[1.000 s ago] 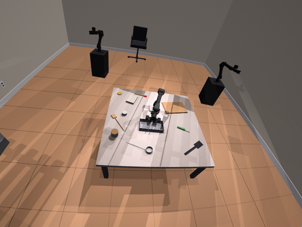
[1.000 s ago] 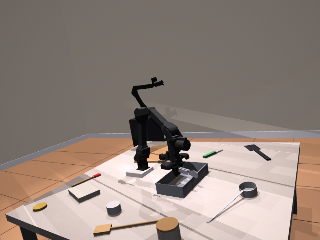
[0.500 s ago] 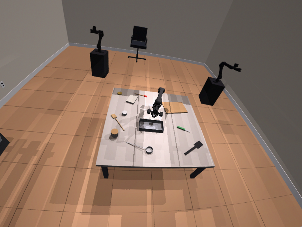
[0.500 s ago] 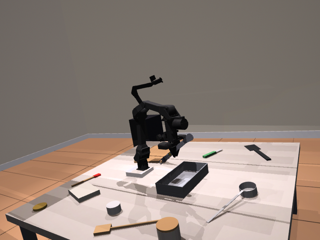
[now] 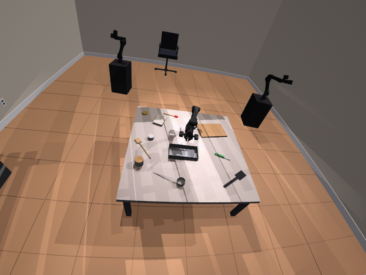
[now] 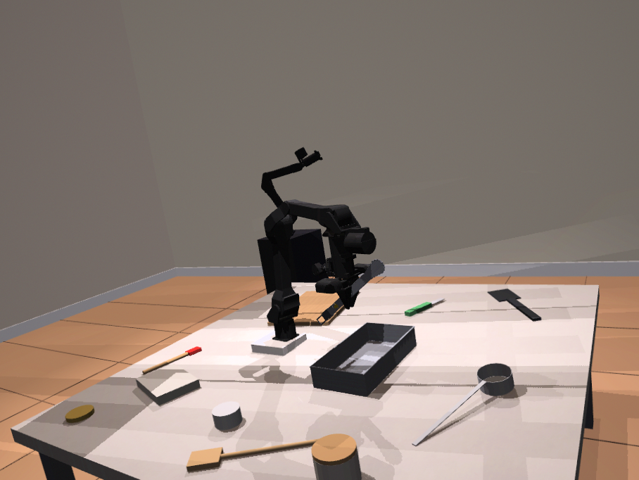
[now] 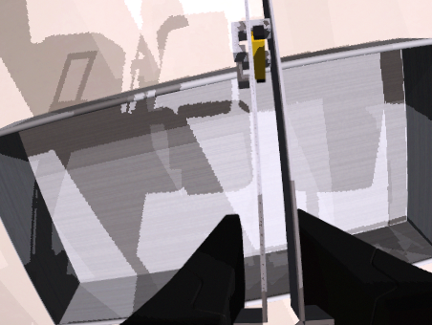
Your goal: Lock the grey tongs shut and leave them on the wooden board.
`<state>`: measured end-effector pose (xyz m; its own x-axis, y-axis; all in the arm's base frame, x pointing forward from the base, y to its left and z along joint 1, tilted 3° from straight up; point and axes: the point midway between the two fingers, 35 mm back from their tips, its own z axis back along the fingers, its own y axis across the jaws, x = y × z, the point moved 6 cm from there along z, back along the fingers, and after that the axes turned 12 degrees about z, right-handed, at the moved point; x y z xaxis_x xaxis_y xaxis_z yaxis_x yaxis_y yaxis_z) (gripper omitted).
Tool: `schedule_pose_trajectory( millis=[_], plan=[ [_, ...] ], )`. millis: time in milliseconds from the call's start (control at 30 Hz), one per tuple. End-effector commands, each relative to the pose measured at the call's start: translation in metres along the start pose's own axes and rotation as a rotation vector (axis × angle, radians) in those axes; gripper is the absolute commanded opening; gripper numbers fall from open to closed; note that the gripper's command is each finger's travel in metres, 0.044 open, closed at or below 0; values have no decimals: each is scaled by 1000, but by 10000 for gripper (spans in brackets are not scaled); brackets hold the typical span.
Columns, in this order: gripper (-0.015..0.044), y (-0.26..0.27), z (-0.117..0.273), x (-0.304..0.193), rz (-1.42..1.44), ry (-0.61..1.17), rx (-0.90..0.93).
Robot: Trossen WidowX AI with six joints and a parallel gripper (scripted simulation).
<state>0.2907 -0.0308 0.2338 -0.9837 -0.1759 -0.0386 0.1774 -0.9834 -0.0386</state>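
Grey tongs [image 6: 369, 276] [image 7: 289, 191] tilt tips-up, squeezed in the hand [image 5: 188, 139] [image 6: 350, 305] [image 7: 262, 225], seemingly for locking; next comes carrying them to the wooden board [image 5: 213, 130] [image 6: 308, 305].

Open air separates the claw [image 5: 188, 140] [image 6: 350, 305] [image 7: 262, 225] from the roasting tin [image 5: 182, 158] [image 6: 338, 381] [image 7: 420, 153] — whose walls block low sideways passage.

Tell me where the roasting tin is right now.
In the top view, the dark roasting tin sits mid-table, just below the pincer and left of the green-handled tool.
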Motion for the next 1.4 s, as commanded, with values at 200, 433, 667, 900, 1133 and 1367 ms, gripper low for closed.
schedule_pose_trajectory(
  millis=[200, 433, 667, 900, 1133, 1367],
  plan=[
    [-150, -42, 1, -11, 160, 4, -2],
    [-150, -77, 1, -15, 287, 4, -3],
    [-150, -113, 1, -15, 413, 5, -5],
    [-150, -148, 2, -11, 540, 7, -6],
    [-150, -183, 3, -2, 661, 8, -9],
    [-150, -217, 4, 11, 783, 10, -14]
  ],
)
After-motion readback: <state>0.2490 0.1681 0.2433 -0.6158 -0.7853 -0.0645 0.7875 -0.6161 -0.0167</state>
